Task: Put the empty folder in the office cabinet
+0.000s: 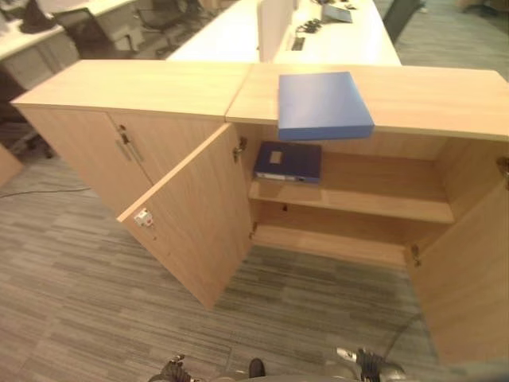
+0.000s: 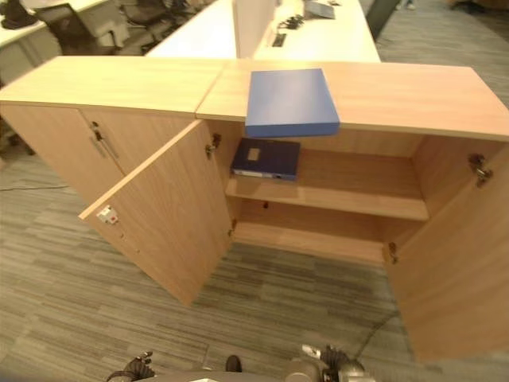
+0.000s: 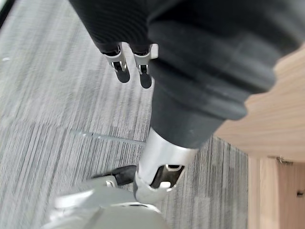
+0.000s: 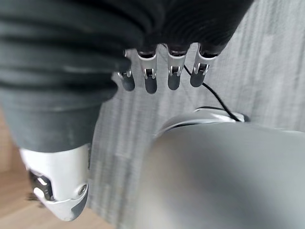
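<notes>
Blue folder (image 1: 323, 104) lies flat on the cabinet (image 1: 143, 83) top, at 12 o'clock above the open shelf (image 1: 374, 195), within reach. Left hand (image 3: 136, 64) and right hand (image 4: 159, 71) hang low with relaxed fingers, holding nothing.

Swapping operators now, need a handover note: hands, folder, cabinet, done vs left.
Left robot hand: hanging low over the carpet, fingers relaxed, holding nothing.
Right robot hand: same, open and empty, down by the floor.
Folder: light blue, lying flat on the cabinet top, its front edge slightly over the opening.
Cabinet: both doors of the right bay open; left door swung out. A dark blue binder already lies at the left end of the upper shelf; the rest of that shelf is free.
Done: doors open.
Left: grasp the folder, put it on a shelf.
</notes>
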